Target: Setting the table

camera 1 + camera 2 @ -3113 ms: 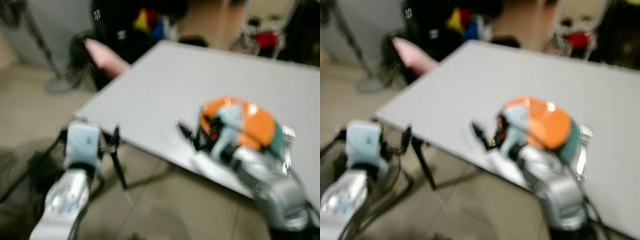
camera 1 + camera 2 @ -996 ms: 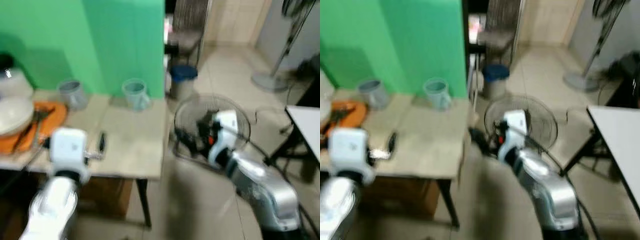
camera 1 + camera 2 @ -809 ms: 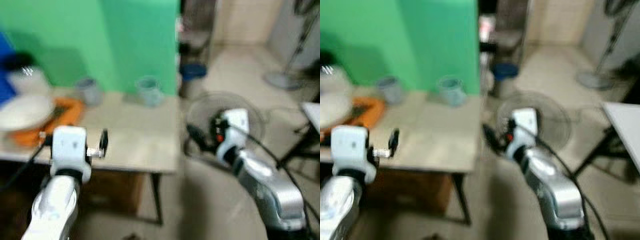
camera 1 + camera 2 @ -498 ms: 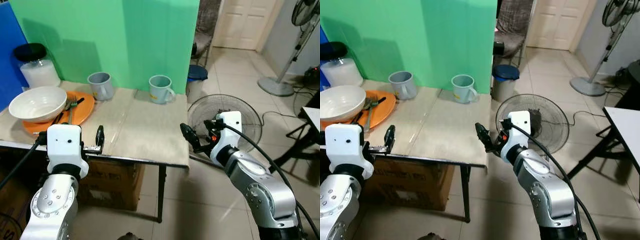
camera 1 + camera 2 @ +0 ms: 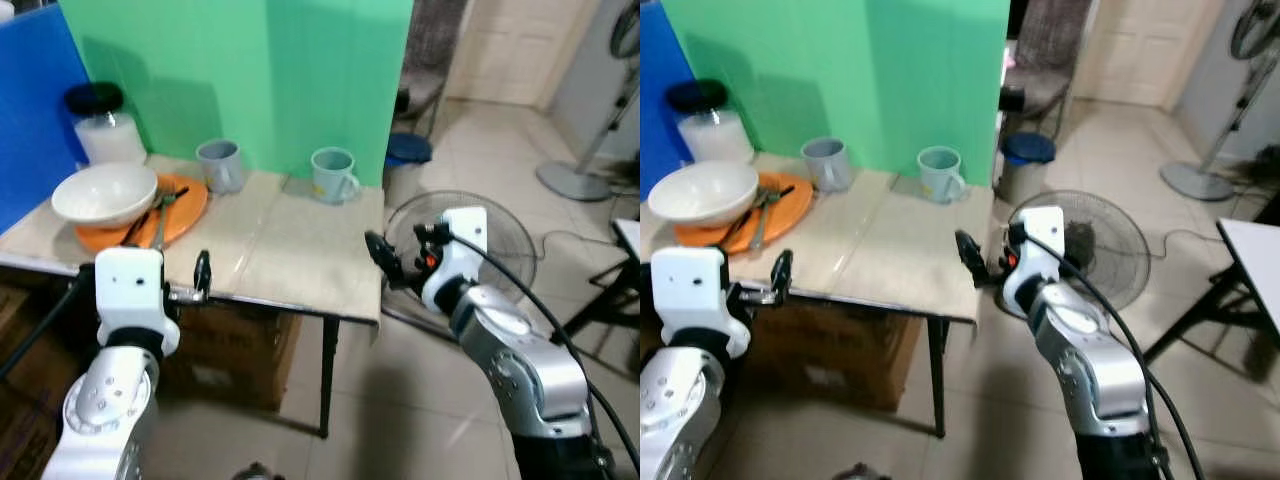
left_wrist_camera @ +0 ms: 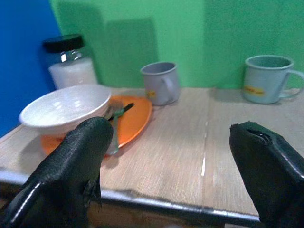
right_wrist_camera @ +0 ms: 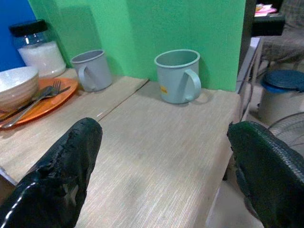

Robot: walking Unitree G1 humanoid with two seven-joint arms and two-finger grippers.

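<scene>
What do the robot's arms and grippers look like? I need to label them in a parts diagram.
Both arms are silver metal with rounded joints, each ending in a white boxy wrist block. The left gripper and right gripper have long black fingers; black cables trail from both wrists.

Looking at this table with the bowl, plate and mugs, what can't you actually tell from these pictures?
- What the white bowl holds: head views see it side-on, so its inside stays hidden.
- The orange plate under it: the bowl covers much of it.
- Cutlery count: a fork shows, the rest overlap.
- Small marks on the grey mug and blue-green mug: too small to read.
- Jar contents: something white, kind unclear.
</scene>
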